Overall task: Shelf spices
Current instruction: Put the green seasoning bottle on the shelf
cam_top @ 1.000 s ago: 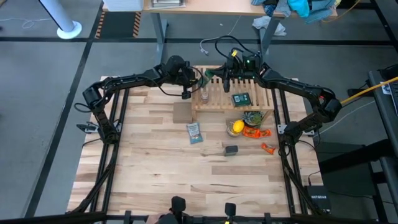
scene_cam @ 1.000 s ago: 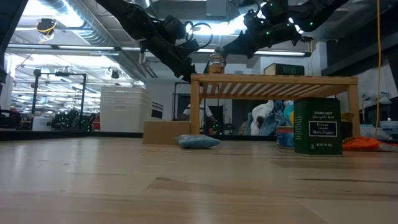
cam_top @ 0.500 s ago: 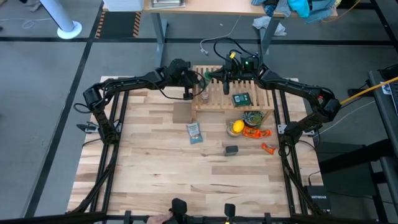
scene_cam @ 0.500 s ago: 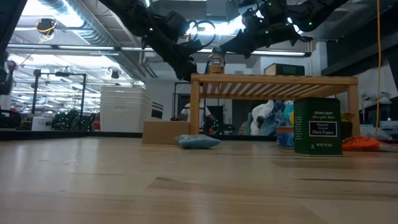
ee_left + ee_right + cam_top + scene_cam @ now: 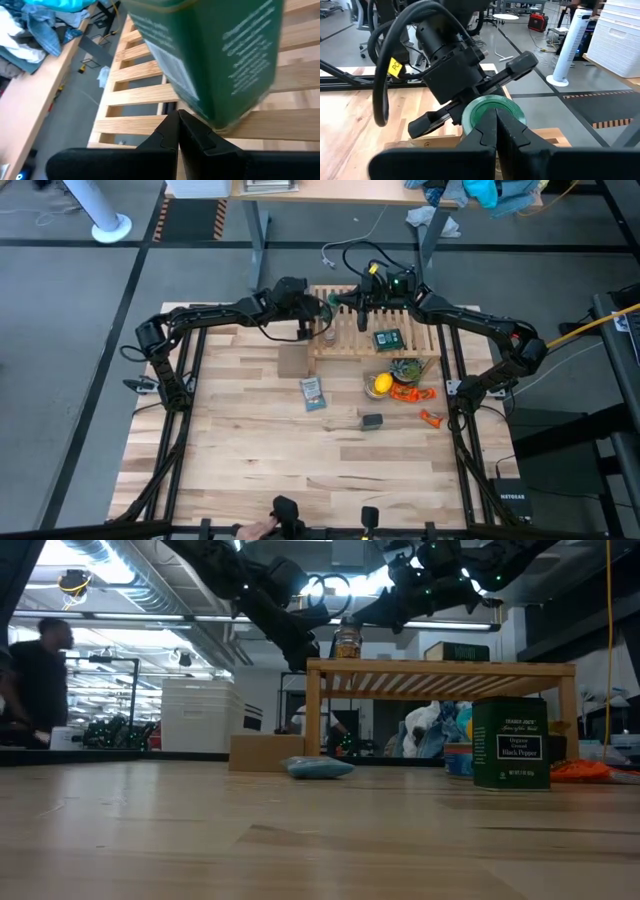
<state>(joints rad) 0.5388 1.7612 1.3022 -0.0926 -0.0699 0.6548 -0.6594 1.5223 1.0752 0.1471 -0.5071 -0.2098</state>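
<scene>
Both arms reach in over the shelf, which sits at 12 o'clock on the counter.

Left gripper hangs just off the shelf's 9 o'clock edge, fingers pressed together, holding nothing. Right gripper is above the slats near 11 o'clock, fingers likewise pressed together and empty.

On the shelf:
- green bottle
- small clear jar at the 9 o'clock end
- green-labelled tin lying flat toward 3 o'clock

Off the shelf:
- dark tin, upright on the counter at 6 o'clock of the shelf; judged the remaining spice to place.

Contents of containers cannot be told.
</scene>
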